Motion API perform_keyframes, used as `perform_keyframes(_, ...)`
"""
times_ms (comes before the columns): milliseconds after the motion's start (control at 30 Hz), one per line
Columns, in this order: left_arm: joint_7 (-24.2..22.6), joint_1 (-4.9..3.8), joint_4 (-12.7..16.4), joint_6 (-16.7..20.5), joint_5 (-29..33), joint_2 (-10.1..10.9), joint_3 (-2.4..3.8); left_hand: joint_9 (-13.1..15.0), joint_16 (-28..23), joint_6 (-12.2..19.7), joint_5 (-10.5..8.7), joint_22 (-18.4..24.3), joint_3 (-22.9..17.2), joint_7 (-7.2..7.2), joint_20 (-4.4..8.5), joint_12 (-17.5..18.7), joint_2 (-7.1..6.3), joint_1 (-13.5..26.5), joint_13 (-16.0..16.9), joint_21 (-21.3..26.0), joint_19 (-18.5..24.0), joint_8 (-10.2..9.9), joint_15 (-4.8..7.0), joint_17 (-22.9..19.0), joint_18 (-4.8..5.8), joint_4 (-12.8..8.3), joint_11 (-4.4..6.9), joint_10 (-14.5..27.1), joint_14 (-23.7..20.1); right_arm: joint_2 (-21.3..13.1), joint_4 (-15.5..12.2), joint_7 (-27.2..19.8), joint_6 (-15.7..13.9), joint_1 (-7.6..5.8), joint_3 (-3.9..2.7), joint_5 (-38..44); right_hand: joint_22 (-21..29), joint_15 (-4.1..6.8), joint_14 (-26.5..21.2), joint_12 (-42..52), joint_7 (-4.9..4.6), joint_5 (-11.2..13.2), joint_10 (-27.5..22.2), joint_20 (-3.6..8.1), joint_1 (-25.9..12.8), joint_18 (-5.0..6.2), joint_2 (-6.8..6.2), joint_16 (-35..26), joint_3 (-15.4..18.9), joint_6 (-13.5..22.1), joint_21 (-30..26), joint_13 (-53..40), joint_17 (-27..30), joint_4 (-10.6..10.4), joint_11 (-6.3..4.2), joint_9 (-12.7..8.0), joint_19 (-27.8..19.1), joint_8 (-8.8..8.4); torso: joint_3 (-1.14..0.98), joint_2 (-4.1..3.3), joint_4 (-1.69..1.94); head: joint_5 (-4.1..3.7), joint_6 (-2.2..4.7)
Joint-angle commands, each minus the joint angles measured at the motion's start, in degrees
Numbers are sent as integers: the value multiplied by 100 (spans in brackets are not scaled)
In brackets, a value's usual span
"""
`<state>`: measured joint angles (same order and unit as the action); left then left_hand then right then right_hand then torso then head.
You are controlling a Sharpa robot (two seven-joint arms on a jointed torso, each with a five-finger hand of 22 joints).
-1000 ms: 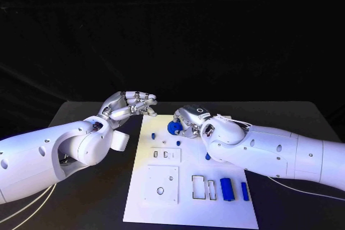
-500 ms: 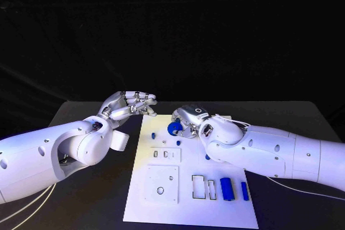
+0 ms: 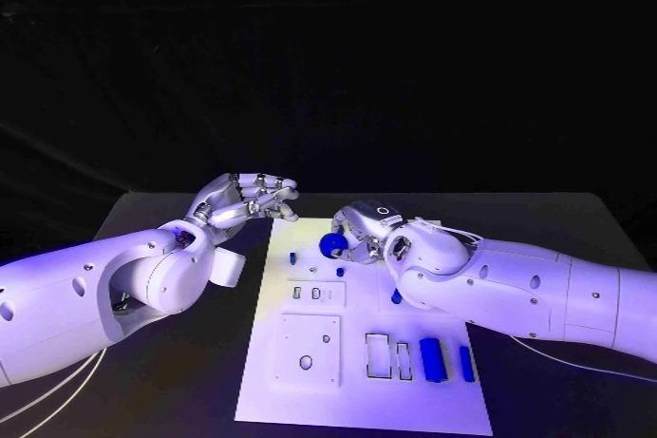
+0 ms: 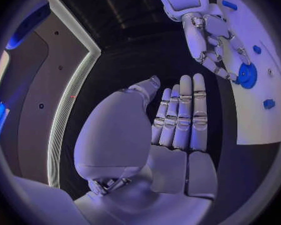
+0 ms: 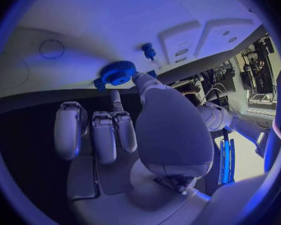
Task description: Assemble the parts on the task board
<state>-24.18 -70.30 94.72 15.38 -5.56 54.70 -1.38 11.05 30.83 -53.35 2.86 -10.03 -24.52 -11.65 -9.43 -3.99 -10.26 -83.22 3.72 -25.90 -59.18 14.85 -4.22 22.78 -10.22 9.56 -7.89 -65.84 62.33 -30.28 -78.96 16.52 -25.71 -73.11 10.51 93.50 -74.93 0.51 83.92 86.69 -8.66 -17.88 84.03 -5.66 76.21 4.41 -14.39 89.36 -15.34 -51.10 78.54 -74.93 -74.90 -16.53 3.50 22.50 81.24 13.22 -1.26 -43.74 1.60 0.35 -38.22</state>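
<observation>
The white task board (image 3: 363,390) lies in the middle of the table. A blue gear (image 3: 330,244) sits at the board's far end, and my right hand (image 3: 362,231) pinches it between thumb and a finger. The right wrist view has the thumb tip and a fingertip against the gear (image 5: 118,73). In the left wrist view the right hand (image 4: 208,40) reaches down to the gear (image 4: 247,75). My left hand (image 3: 248,202) hovers off the board's far left corner, fingers together and nearly straight, holding nothing; its palm (image 4: 178,125) faces the board.
On the board are a blue peg (image 3: 290,259), two small blue pieces (image 3: 340,271) (image 3: 396,296), two blue bars (image 3: 433,359) (image 3: 467,363), two raised white blocks (image 3: 316,294) (image 3: 309,350) and empty rectangular frames (image 3: 380,354). Dark table surrounds the board.
My right hand and the blue gear have edged slightly toward the near side. The left hand has stayed where it was.
</observation>
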Motion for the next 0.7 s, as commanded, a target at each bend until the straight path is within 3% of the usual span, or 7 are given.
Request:
perform_keyframes(33, -16, -6, 15, -98, 19, -4, 4, -7, 29, 13, 4, -9, -29, -12, -13, 33, 6, 43, 6, -24, 15, -20, -1, 6, -10, 14, -14, 29, -30, -26, -17, -65, 165, -1, 0, -56, -152, -37, 576, 3, 6, -16, 337, -30, -69, -70, 3, 29, 45, -35, -3, -1146, -1355, -3, 37, 10, 6, -35, -7, 1, 4, 4, 7)
perform_keyframes(133, -15, -6, 10, -103, 19, -6, 4, -7, 29, 13, 4, -9, -29, -12, -13, 33, 6, 43, 6, -24, 15, -20, -1, 6, -10, 14, -14, 29, -30, -112, -81, -84, 61, -5, 0, -103, -147, -34, 574, -1, 11, -18, 334, -27, -120, -68, 47, 28, 93, -51, -10, -1142, -1349, -8, 33, 21, 2, -41, -3, 5, 13, -9, 10)
perform_keyframes(267, -18, -6, -8, -109, 19, -10, 4, -6, 37, 13, 3, -9, -32, -12, -14, 32, 3, 44, 6, -28, 21, -23, -2, 15, -10, 10, -15, 33, -42, -428, -325, -316, -468, -43, -8, -432, -119, -33, 566, 14, 5, -22, 347, -24, -223, -59, 121, 19, 179, -21, -43, -1159, -1309, -13, 35, 26, -17, -87, -1, 10, 20, -21, 29)
perform_keyframes(367, -22, -5, -28, -114, 19, -10, 4, -6, 37, 13, 3, -9, -32, -12, -14, 32, 3, 44, 6, -28, 21, -23, -2, 15, -10, 10, -15, 33, -42, -754, -546, -773, -727, -126, -17, -1043, -81, -34, 558, -11, 2, -33, 328, -25, -103, -49, 180, 10, 132, -29, -85, -1133, -1272, 32, 36, 36, -47, -109, -3, 29, -12, -37, 39)
perform_keyframes(433, -25, -5, -43, -119, 19, -10, 4, -6, 37, 13, 4, -9, -32, -12, -15, 32, 3, 43, 7, -29, 22, -23, -2, 17, -10, 8, -15, 33, -44, -1031, -704, -1110, -615, -219, -25, -1594, -34, -37, 549, -23, -7, -34, 318, -26, 128, -35, 197, -1, -4, -40, -140, -1123, -1232, 121, 42, 46, -87, -144, -5, 38, -35, -52, 46)
perform_keyframes(500, -30, -4, -58, -127, 19, -12, 3, -6, 37, 13, 4, -9, -33, -11, -15, 31, 2, 43, 7, -29, 23, -23, -2, 17, -10, 8, -15, 33, -46, -1273, -810, -1347, -355, -303, -32, -2054, 28, -35, 535, -47, -11, -34, 295, -24, 491, -17, 83, -17, -181, -94, -212, -1101, -1172, 364, 42, 60, -141, -160, -10, 55, -71, -56, 48)
perform_keyframes(700, -50, 0, -134, -152, 19, -64, 1, -5, 33, 13, 3, -6, -33, -12, -19, 30, -1, 48, 7, -24, 36, -25, -6, 19, -7, 8, -16, 34, -67, -1967, -849, -2006, 433, -446, -40, -3052, 72, -45, 525, -81, -32, -28, 264, -32, 669, -4, -47, -29, -314, -103, -274, -1067, -1134, 532, 60, 59, -187, -221, -21, 123, -137, -125, 59)
